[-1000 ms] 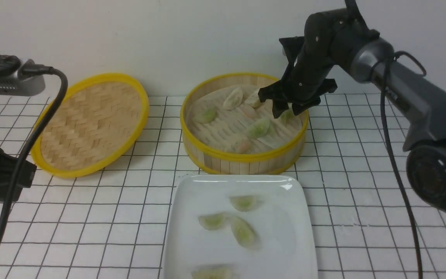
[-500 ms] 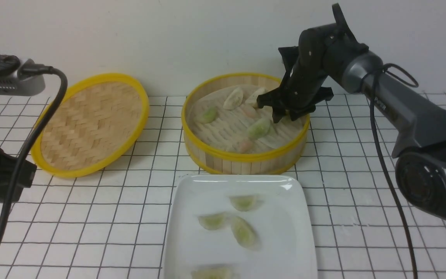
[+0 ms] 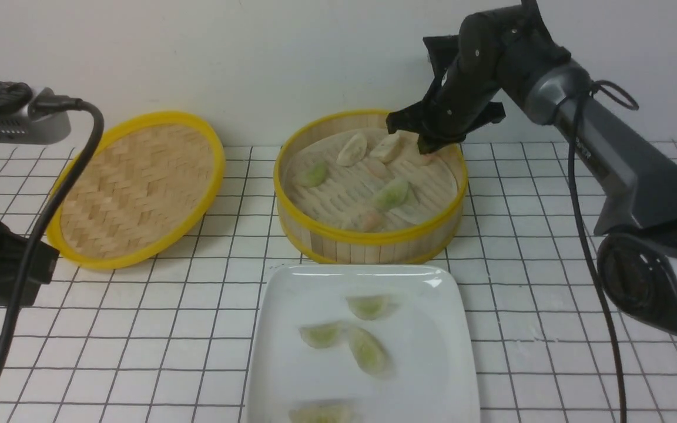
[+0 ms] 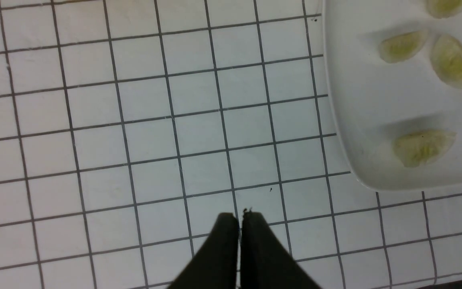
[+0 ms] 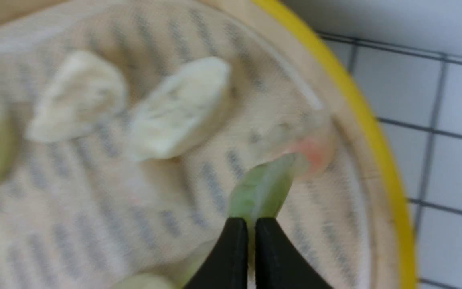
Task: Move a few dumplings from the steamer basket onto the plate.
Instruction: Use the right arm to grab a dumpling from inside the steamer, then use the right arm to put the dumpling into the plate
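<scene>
My right gripper is shut on a green dumpling, whose crescent sticks out past the black fingertips. In the front view that gripper hangs just above the back right of the steamer basket. Two more green dumplings lie on the basket floor. Several green dumplings lie on the white plate in front of the basket. My left gripper is shut and empty over bare tiles, to the left of the plate.
The basket also holds two cream-white dumplings and pink-filled ones. The woven yellow-rimmed lid leans at the back left. A black cable hangs along the left arm. The wall stands close behind the basket.
The right gripper went from open inside the basket to shut on a green dumpling, then rose and shifted toward the back rim. The left arm stayed still.
</scene>
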You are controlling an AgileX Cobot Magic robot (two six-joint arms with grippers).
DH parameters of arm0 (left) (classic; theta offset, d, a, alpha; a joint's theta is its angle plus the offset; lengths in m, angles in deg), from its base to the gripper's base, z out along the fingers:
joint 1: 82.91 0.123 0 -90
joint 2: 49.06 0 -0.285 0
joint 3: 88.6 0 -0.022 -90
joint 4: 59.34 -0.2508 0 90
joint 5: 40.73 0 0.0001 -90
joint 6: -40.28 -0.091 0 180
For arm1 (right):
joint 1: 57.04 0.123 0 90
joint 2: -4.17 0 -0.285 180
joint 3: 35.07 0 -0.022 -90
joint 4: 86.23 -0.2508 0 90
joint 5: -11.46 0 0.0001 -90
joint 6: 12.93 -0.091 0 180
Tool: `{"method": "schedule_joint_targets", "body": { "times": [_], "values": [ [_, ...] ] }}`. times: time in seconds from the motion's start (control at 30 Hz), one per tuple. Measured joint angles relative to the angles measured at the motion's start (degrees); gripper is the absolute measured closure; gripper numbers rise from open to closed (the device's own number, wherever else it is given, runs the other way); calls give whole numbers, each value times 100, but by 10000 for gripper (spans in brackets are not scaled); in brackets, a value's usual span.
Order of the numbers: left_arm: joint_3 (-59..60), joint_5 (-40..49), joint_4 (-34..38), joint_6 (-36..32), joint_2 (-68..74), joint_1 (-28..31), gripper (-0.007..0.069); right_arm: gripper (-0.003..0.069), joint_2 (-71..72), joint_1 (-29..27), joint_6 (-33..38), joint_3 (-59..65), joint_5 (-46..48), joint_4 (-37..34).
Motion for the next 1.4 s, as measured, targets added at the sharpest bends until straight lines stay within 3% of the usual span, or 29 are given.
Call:
{"method": "schedule_joint_targets", "body": {
  "times": [0.13, 0.53, 0.87, 1.07, 1.4],
  "values": [
    [0, 0, 5, 0, -6, -18, 631, 657, 458, 25, 306, 718, 0, -475],
    [0, 0, -10, 0, -6, -680, 631, 657, 2575, 294, 725, 3710, -23, -468],
    [-317, -345, 272, 272, 615, -685, 631, 657, 5163, 1469, 828, 7144, -504, -936],
    [-1778, -345, 684, -146, 2559, -685, 631, 657, 5289, 1746, 972, 8395, -1275, -1167],
    [-4929, -126, 1125, -1527, 5472, -757, 626, 619, 4983, 1746, 885, 8524, -1294, -1292]
  ]
}}
